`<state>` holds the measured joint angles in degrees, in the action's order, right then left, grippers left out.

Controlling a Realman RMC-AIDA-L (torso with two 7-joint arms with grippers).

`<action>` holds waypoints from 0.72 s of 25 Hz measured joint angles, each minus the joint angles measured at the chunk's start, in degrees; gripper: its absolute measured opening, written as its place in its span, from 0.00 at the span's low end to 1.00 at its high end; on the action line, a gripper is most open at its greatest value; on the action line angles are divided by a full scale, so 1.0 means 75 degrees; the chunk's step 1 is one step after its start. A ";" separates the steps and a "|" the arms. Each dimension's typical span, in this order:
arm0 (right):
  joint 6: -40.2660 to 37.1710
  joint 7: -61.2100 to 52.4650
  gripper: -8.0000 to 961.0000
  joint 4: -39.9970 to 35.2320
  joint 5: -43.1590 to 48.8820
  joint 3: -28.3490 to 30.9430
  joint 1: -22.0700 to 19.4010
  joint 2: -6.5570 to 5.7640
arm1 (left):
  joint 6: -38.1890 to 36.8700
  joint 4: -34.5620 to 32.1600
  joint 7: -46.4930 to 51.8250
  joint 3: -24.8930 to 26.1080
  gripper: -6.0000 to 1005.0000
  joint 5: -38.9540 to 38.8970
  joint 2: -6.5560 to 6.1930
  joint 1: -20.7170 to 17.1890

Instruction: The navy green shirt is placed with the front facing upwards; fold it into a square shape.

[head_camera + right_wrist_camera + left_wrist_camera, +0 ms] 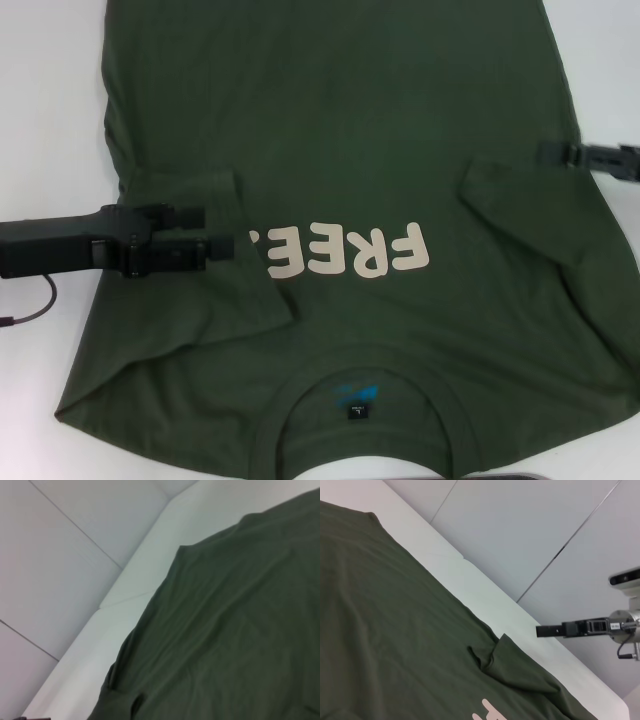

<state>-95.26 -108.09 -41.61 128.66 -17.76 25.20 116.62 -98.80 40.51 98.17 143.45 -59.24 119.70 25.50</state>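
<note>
Navy green shirt (340, 150) face-up, sleeves folded inward. Left gripper (222, 232) spread over the left sleeve. Right gripper (552, 152) at the right edge, fingers unclear.

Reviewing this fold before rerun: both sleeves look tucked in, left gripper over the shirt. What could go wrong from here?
1. The left gripper, fingers apart, hovers over the folded left sleeve of the dark navy-green cotton T-shirt; it may snag that flap, which already covers part of the cream "FREE!" lettering.
2. The two sleeve folds look uneven, so the final square may skew.
3. The right gripper sits at the shirt's edge; a shallow pinch could slip.
</note>
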 joint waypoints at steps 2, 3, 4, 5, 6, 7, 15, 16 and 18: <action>-0.0120 -0.0004 0.70 -0.0042 -0.0003 0.0041 -0.0181 -0.0062 | -0.0010 0.0000 -0.0001 0.0000 0.92 0.0000 0.0003 0.0001; -0.0178 -0.0005 0.74 -0.0065 -0.0005 0.0085 -0.0295 -0.0103 | -0.0011 0.0000 -0.0004 0.0000 0.92 0.0000 0.0012 0.0002; -0.0231 -0.0006 0.78 -0.0068 -0.0009 0.0128 -0.0400 -0.0141 | -0.0011 0.0000 -0.0006 -0.0001 0.92 0.0000 0.0014 0.0001; -0.0267 -0.0007 0.82 -0.0065 -0.0009 0.0162 -0.0487 -0.0171 | -0.0011 0.0000 -0.0009 -0.0001 0.92 0.0002 0.0017 0.0001; -0.0280 -0.0019 0.82 -0.0063 -0.0010 0.0185 -0.0597 -0.0213 | -0.0011 0.0000 -0.0012 0.0000 0.92 0.0005 0.0021 0.0001; -0.0280 -0.0038 0.82 -0.0056 -0.0011 0.0193 -0.0680 -0.0246 | -0.0011 0.0000 -0.0013 -0.0004 0.92 0.0007 0.0026 0.0000; -0.0161 -0.0414 0.81 -0.0013 0.0092 0.0200 -0.1234 -0.0394 | 0.0012 0.0000 -0.0013 -0.0182 0.92 0.0012 0.0055 -0.0002; -0.0156 -0.0449 0.81 -0.0014 0.0101 0.0201 -0.1291 -0.0398 | 0.0013 0.0001 -0.0013 -0.0192 0.92 0.0012 0.0063 -0.0003; -0.0156 -0.0494 0.81 -0.0013 0.0102 0.0200 -0.1413 -0.0405 | 0.0014 0.0001 -0.0012 -0.0197 0.92 0.0012 0.0063 -0.0013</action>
<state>-96.44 -111.79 -41.71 129.43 -16.26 14.60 113.58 -98.69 40.52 98.07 141.97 -59.14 120.17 25.41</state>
